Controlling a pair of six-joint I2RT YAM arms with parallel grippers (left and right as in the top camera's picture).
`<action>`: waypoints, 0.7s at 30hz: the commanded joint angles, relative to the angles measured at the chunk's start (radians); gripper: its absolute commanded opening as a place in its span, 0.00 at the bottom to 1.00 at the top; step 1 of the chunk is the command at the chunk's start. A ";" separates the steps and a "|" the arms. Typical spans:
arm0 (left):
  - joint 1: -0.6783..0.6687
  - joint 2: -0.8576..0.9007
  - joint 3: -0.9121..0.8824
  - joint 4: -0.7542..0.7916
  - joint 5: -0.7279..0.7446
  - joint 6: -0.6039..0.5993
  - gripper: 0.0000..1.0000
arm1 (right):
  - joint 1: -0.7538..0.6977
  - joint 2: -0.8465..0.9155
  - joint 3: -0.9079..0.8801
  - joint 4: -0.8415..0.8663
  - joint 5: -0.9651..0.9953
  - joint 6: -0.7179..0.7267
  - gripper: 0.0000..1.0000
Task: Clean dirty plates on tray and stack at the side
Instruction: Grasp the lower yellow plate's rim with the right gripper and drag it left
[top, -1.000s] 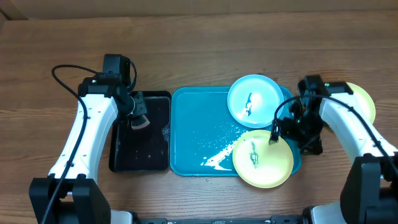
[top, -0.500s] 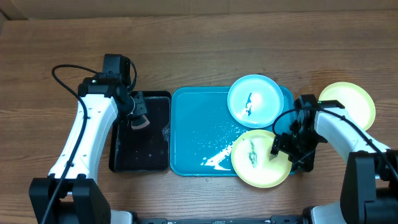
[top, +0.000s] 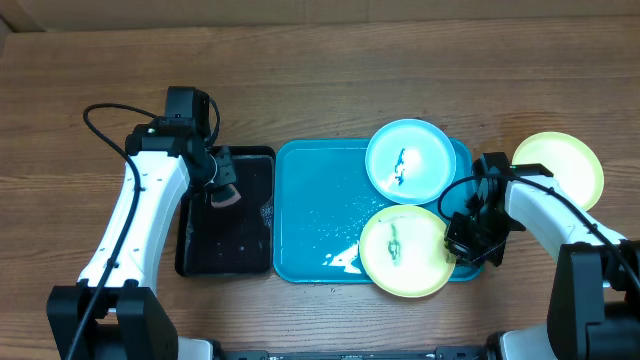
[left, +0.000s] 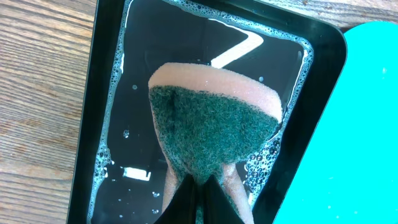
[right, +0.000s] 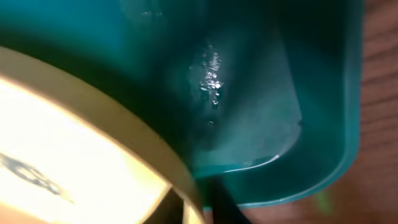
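Wood tabletop (top: 320, 80), wet tray (top: 310, 210): right gripper (top: 457, 240) pinches the smeared yellow-green plate (top: 405, 255) by its rim, left gripper (top: 222, 192) squeezes a sponge (left: 214, 134). That slick rim could slip free.

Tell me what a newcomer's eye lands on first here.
The glossy cyan tray at the centre, wet with suds, carries a cyan plate and a yellow-green plate, both smeared dark, with the right gripper at the latter's rim. To its left, the left gripper pinches a green-faced sponge over a soapy black tray.
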 joint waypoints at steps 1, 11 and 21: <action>0.001 -0.001 0.002 0.006 0.011 0.019 0.04 | 0.004 -0.008 -0.002 0.003 0.006 0.009 0.05; 0.001 -0.001 0.002 0.009 0.011 0.019 0.04 | 0.026 -0.008 -0.002 0.003 0.040 -0.016 0.04; 0.001 -0.001 0.002 0.023 0.011 0.019 0.04 | 0.320 -0.008 0.001 0.046 0.043 0.068 0.04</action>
